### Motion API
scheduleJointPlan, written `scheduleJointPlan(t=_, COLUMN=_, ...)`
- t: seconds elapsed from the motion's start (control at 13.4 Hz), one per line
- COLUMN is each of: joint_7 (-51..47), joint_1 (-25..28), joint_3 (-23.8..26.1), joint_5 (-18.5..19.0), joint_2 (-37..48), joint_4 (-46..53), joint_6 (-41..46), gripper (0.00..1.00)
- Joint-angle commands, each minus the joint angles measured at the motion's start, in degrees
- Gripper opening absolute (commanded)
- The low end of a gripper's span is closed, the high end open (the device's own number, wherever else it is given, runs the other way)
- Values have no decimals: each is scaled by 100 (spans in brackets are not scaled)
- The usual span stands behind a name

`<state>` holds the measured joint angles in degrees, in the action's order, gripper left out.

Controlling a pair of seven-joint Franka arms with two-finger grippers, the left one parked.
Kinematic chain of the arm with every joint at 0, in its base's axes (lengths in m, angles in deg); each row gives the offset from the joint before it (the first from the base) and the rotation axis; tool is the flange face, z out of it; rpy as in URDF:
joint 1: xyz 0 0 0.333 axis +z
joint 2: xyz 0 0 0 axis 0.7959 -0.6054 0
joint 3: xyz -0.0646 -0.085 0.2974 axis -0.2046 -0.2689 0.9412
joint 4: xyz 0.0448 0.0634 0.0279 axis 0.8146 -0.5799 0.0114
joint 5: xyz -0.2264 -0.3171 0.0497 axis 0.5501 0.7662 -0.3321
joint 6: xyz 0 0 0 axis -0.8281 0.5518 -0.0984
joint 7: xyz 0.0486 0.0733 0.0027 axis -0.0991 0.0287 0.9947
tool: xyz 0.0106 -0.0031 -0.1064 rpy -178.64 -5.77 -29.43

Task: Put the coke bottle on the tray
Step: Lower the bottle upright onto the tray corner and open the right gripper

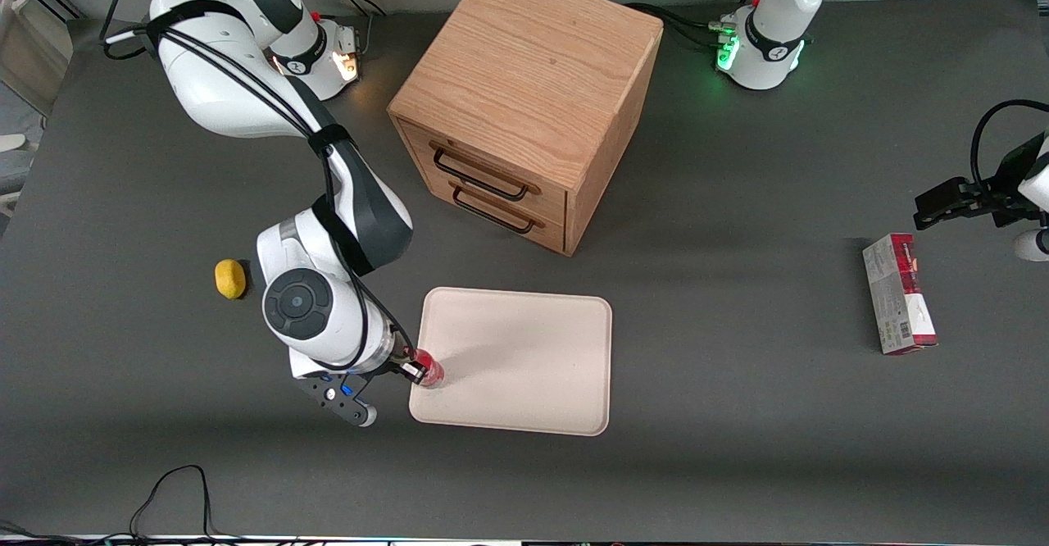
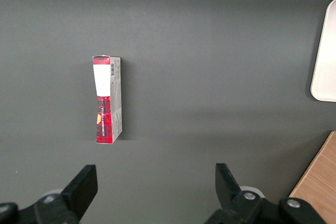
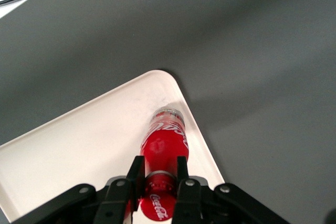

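A dark grey table (image 1: pixel 737 448) carries everything around me. Take the cream tray (image 1: pixel 524 366) lying flat on it as the middle of the dial in the front view. A wooden drawer cabinet (image 1: pixel 524 103) stands on the table at twelve o'clock, its two handled drawers turned toward seven. A red-and-white carton (image 1: pixel 899 293) lies on its side well apart at three o'clock, and a small yellow lump (image 1: pixel 230 279) sits between nine and ten. At the tray's nine o'clock edge my gripper (image 3: pixel 159 174) clamps the coke bottle (image 3: pixel 164 148) over the tray.
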<state>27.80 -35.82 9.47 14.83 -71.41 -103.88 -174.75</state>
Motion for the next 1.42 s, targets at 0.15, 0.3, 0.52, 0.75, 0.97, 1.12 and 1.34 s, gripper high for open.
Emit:
scheduleJointPlan(t=0.15, joint_7=-180, joint_1=57, joint_3=11, joint_5=181, joint_2=-152, joint_4=291, joint_6=-33, gripper=0)
scheduleJointPlan(t=0.3, joint_7=-180, joint_1=57, joint_3=11, joint_5=181, joint_2=-152, joint_4=291, joint_6=-76, gripper=0)
scheduleJointPlan(t=0.52, joint_7=-171, joint_1=57, joint_3=11, joint_5=181, joint_2=-152, joint_4=265, joint_6=-112, gripper=100)
scheduleJointPlan(t=0.75, joint_7=-163, joint_1=48, joint_3=11, joint_5=181, joint_2=-152, joint_4=265, joint_6=-112, gripper=100)
scheduleJointPlan(t=0.97, joint_7=-171, joint_1=48, joint_3=11, joint_5=181, joint_2=-143, joint_4=265, joint_6=-112, gripper=100)
scheduleJointPlan(t=1.12, joint_7=-163, joint_1=48, joint_3=11, joint_5=181, joint_2=-143, joint_4=265, joint_6=-112, gripper=100)
scheduleJointPlan(t=1.34, joint_7=-145, joint_1=31, joint_3=20, joint_5=172, joint_2=-55, joint_4=256, joint_6=-24, gripper=100)
